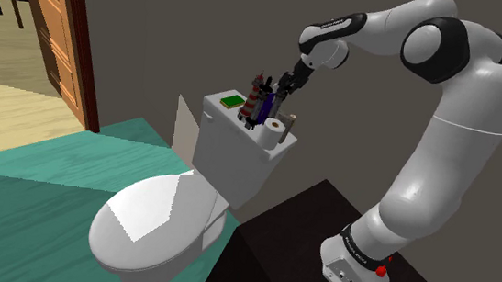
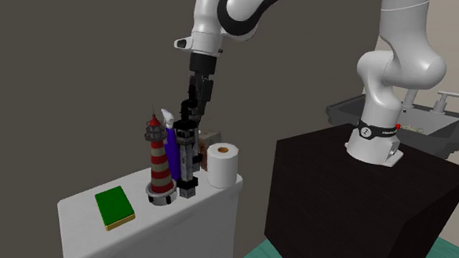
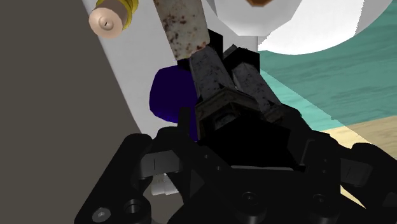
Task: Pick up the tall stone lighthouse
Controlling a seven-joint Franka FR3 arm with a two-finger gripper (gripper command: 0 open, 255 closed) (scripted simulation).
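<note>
Your white arm (image 1: 461, 134) has black joints, a black gripper (image 2: 189, 129), and a red button (image 1: 382, 270) at three o'clock on its base (image 1: 349, 274).

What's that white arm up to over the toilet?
A white robot arm reaches down to the toilet tank, its black gripper at the top of a tall grey lighthouse. The figure stands on the tank among a red-and-white lighthouse, a blue bottle and a toilet roll, not yet lifted.
</note>
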